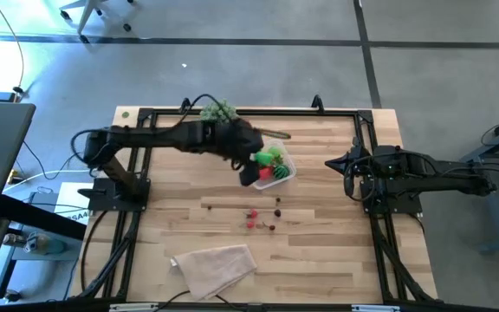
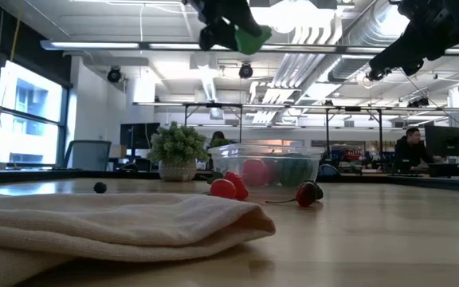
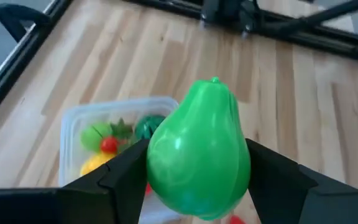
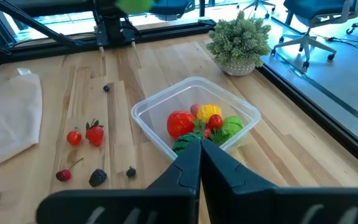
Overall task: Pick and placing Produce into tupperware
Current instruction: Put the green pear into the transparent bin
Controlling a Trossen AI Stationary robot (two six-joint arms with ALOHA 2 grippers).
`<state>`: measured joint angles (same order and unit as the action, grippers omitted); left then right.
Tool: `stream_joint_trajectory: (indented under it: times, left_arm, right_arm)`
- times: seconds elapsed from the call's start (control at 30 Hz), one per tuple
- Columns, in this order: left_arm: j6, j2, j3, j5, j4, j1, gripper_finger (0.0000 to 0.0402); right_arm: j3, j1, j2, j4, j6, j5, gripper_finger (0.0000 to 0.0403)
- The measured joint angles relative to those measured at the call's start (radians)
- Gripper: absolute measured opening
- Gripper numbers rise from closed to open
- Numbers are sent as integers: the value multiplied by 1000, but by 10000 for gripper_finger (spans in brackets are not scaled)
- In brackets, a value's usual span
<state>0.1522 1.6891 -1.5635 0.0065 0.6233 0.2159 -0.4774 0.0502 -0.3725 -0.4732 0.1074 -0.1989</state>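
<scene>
My left gripper (image 1: pixel 258 165) is shut on a green toy pear (image 3: pixel 197 155), high above the table and over the near left side of the clear tupperware (image 1: pixel 286 170). In the tupperware lie red, yellow and green produce (image 4: pixel 197 121). More small produce rests on the wood nearer the front: a strawberry (image 4: pixel 94 132), a tomato (image 4: pixel 74 137), a cherry (image 4: pixel 63 175) and dark berries (image 4: pixel 97 178). My right gripper (image 4: pixel 199 146) is shut on nothing, pulled back at the table's right side. My left gripper pinches the pear's wide lower body (image 3: pixel 157 162) between its two fingers (image 3: pixel 126 171), one on each side. The fingers slant down from the table's left. The pear's narrow top (image 3: pixel 215 84) points away from the gripper, and the pear is lifted clear of table and tupperware.
A bushy pale-green plant in a pot (image 1: pixel 217 111) stands at the far edge behind the tupperware. A beige cloth (image 1: pixel 215 264) lies crumpled near the front edge. Black frame rails (image 1: pixel 258 111) run round the table.
</scene>
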Motion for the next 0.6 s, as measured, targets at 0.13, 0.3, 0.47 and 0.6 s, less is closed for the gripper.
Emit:
stream_joint_trajectory:
  times: [0.13, 0.3, 0.47, 0.6]
  left_arm:
    - [-9, 67, 3, 33, -21, 53, 232]
    - [-33, 176, 4, 53, -13, 93, 225]
    - [-60, 228, 3, 46, 15, 127, 228]
    - [-89, 268, 4, 26, 57, 146, 233]
  right_arm:
    - [0, 0, 0, 0, 0, 0, 0]
    - [0, 0, 0, -1, 0, 0, 0]
    - [0, 0, 0, 1, 0, 0, 0]
    - [0, 0, 0, -1, 0, 0, 0]
